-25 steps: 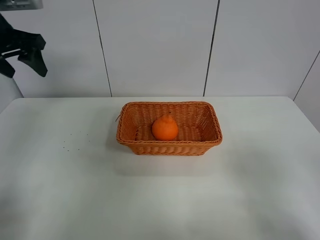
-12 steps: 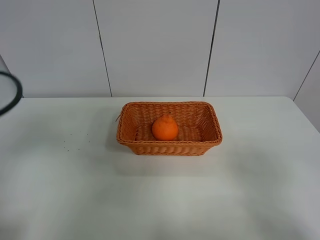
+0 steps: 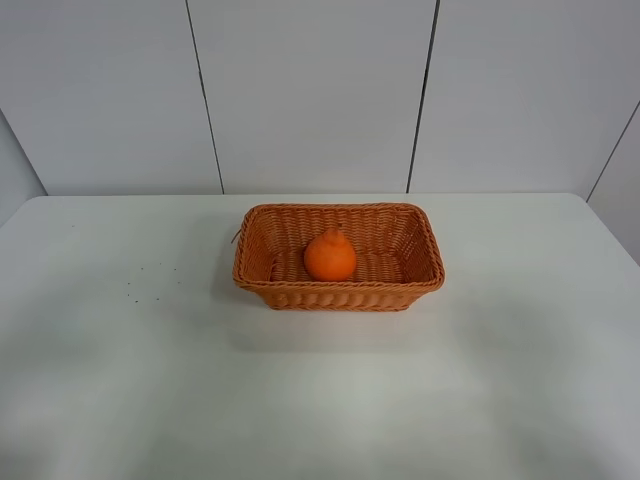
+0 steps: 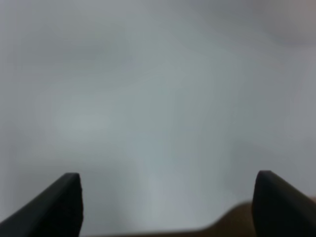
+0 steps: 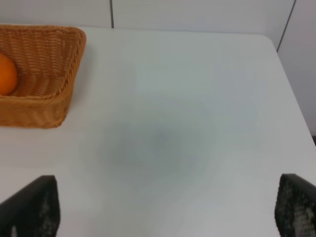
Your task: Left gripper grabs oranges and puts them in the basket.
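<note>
Left gripper: the black left gripper (image 4: 168,205) shows only in its own wrist view, as two dark fingertips (image 4: 61,200) spread wide apart with nothing between them; it is released and faces a blurred pale grey surface.
Right gripper: the black right gripper (image 5: 168,210) shows only in its wrist view, its two dark textured fingertips (image 5: 34,205) set far apart at either side and empty, hanging above bare table.
Fruit count: one bright orange fruit with a knobbed top (image 3: 330,256).
Fruit place: it sits inside the basket, near the middle of the basket floor, resting on the weave; in the right wrist view only a slice of it (image 5: 7,74) shows at the edge.
Basket count: one rectangular orange-brown woven wicker basket (image 3: 262,283), shallow with a flared rim.
Basket place: centre of the table, toward the far edge; its right end (image 5: 59,106) appears in the right wrist view.
Surface: a white table (image 3: 500,380) with rounded corners, and a scatter of tiny dark specks (image 3: 145,282) left of the basket.
Room: a wall of pale grey panels (image 3: 310,90) split by thin dark vertical seams stands behind the table.
</note>
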`<state>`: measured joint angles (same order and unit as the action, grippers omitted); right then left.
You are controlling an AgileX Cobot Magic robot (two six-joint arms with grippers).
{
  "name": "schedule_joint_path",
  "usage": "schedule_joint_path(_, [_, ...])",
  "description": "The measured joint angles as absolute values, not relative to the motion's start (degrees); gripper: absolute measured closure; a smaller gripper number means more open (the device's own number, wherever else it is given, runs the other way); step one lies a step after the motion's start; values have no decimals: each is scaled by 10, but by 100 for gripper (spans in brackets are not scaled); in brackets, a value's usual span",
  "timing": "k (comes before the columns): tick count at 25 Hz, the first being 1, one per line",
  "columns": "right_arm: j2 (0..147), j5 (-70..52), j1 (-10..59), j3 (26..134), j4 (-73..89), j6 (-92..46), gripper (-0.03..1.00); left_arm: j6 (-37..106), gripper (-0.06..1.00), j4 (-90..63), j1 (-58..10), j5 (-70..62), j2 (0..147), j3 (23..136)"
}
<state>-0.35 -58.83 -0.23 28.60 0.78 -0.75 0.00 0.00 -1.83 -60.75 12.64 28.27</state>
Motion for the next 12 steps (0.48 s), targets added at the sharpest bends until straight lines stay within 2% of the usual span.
schedule_joint_path(6, [-3,-588,-2,286,8,-8,27,0,13,0,-18,-608,19,282])
schedule_joint_path(12, [-3,-588,-2,286,8,-8,27,0,13,0,-18,-608,-3,282])
